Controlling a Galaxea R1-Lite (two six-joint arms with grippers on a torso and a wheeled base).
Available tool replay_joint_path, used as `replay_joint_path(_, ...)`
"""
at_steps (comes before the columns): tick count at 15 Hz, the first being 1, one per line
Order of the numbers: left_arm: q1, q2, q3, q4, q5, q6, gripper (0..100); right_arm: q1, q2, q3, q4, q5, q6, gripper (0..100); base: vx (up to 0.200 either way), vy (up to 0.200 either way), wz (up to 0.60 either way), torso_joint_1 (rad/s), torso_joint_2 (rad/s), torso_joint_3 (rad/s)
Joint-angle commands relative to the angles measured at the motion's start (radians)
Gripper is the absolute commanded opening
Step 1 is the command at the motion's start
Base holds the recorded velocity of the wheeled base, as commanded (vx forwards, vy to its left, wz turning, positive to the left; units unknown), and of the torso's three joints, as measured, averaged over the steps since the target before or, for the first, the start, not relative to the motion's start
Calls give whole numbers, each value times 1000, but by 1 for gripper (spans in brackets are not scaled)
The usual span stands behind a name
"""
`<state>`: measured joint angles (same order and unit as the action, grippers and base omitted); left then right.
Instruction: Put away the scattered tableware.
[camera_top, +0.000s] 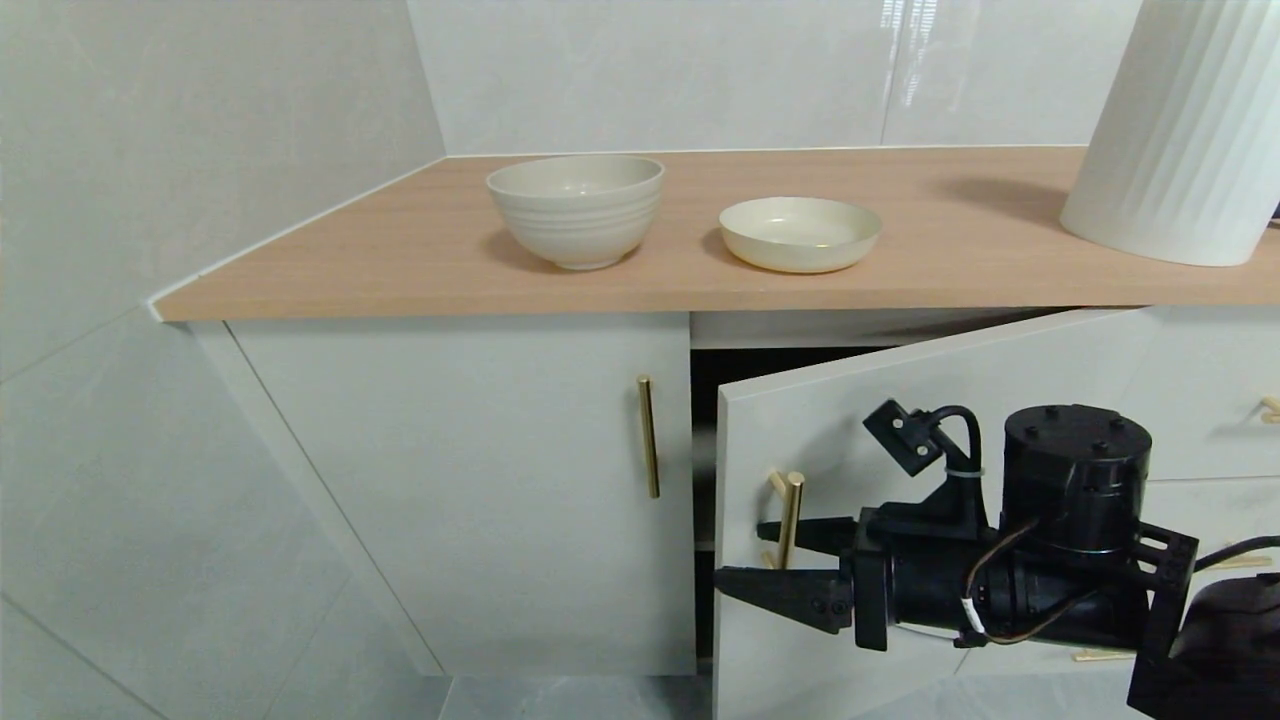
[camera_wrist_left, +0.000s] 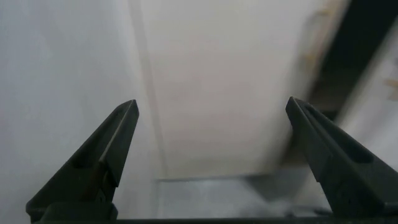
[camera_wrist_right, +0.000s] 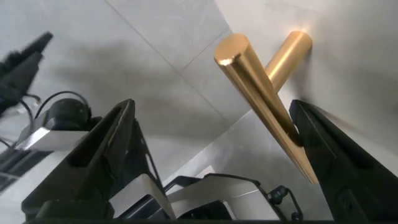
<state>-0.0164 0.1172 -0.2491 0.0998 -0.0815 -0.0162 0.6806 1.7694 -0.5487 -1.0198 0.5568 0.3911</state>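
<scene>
Over by the wall, the left gripper (camera_wrist_left: 212, 102) has its fingers spread wide with nothing between them, facing a pale cabinet front and a strip of floor, both blurred. The left door (camera_top: 470, 480) of the cabinet is shut, and its left handle (camera_top: 648, 436), a slim brass bar, stands upright at the door's right edge.

Above it on the counter (camera_top: 400, 270) sits the bowl (camera_top: 575, 210), deep, cream and ribbed round the outside, upright and empty as far as I can see. Just beside it on the right, not touching, is the dish (camera_top: 800, 233), shallow and pale yellow.

Below the dish the right door (camera_top: 900, 400) hangs ajar, with a dark gap showing along its edge. The right handle (camera_top: 789, 518) is another upright brass bar. The right gripper (camera_top: 742, 553) is level with it, jaws open, one finger on either side of the bar. In the wrist view the bar lies against one finger (camera_wrist_right: 336, 162) and apart from the other, so it is not clamped.

Far right on the counter stands a tall white ribbed vase (camera_top: 1180, 130), well apart from the dish.
</scene>
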Motion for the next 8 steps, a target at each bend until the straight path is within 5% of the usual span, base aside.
replay_joint_path(1, -14, 360, -165, 21, -146, -1, 100, 0, -36, 15, -2, 12, 5, 100, 0, 0, 0, 0, 0, 0)
replay_joint_path(4, -16, 751, -262, -95, -281, 1, 100, 4, -84, 23, 23, 18, 6, 100, 0, 0, 0, 0, 0, 0)
replay_joint_path(8, -165, 1131, -328, -357, -279, -34, 100, 4, -107, 67, 27, 18, 5, 100, 0, 0, 0, 0, 0, 0)
